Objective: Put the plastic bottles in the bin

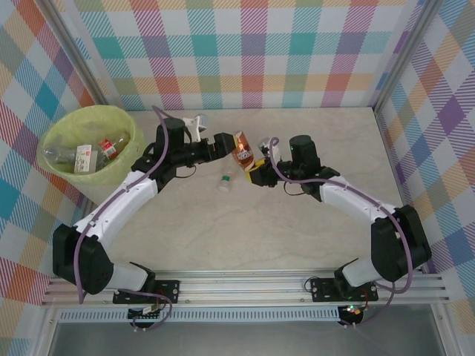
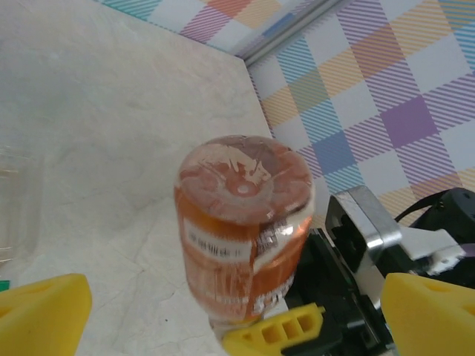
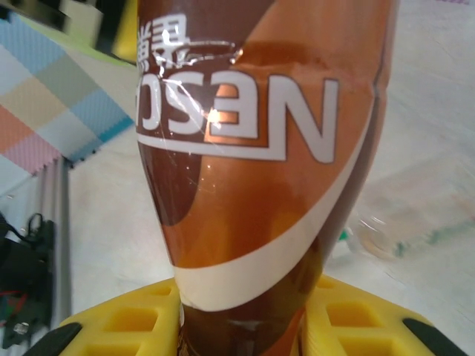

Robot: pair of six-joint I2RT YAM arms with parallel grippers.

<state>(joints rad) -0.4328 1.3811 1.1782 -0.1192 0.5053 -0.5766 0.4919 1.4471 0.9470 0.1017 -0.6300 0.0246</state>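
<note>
Closest to the right wrist camera, a brown-labelled bottle point(image 3: 252, 185) rose out of the right gripper point(image 3: 245, 326), whose yellow jaws were closed on its narrow end. From overhead, this bottle was held off the tabletop point(image 1: 297, 237) near the middle, its wide base turned toward the left gripper point(image 1: 226, 144).

The left jaws stood fully open with nothing in them. In the left wrist view they flanked the bottle's base, one yellow tip low on each side and neither touching it. The pose looked like a handover. The bin point(image 1: 56, 130) sat at the far left, beside the left arm and well away from the right one, so passing the bottle across probably spared the right arm a long reach. Gripping the neck left the broad body free for the other jaws.

Two bottles point(image 1: 78, 154) already lay in the bin's yellow-green liner. One small clear bottle point(image 1: 223, 182) lay on its side on the tabletop just below the two grippers, not yet picked up.

The next move likely called for the left jaws to close round the label before the right ones let go; an early release would drop the bottle.
</note>
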